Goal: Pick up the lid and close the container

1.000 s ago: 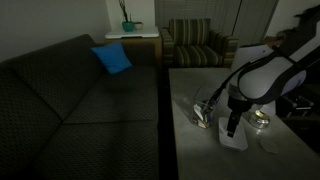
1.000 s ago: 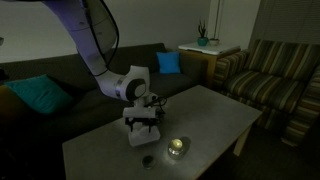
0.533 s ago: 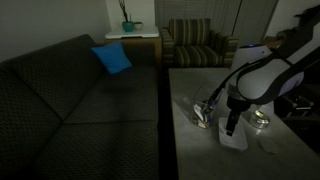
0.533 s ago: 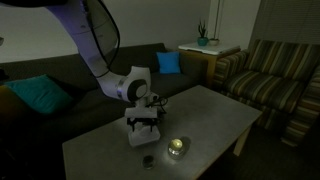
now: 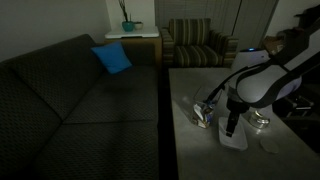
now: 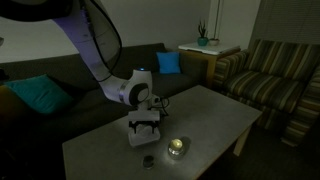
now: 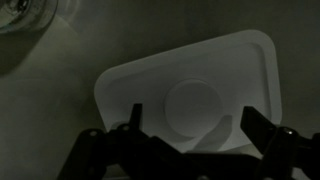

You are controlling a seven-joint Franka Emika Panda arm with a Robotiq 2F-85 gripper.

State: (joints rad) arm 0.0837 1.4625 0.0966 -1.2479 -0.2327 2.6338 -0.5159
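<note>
Above the flat, whitish translucent plastic lid [image 5: 236, 140], in an exterior view, my black Robotiq gripper [image 5: 232, 128] hangs fingers-down, jaws spread wide and empty, placed, I judge, for a straight drop onto it. The container [image 5: 203, 112], a small clear plastic tub, stands near the lid but apart from it on the grey table [image 5: 190, 150]. A small round shiny tin [image 5: 262, 120] sits on the lid's opposite side. In an exterior view the gripper [image 6: 143, 126] hovers just over the lid [image 6: 143, 139]. From the wrist, the lid [image 7: 190, 90] lies flat, its long axis running across the picture and rising slightly to the right. My fingertips [image 7: 135, 112] line up along that axis over its near edge, so I may need to turn them. The tin [image 7: 30, 20] glints beyond the lid's far corner.
</note>
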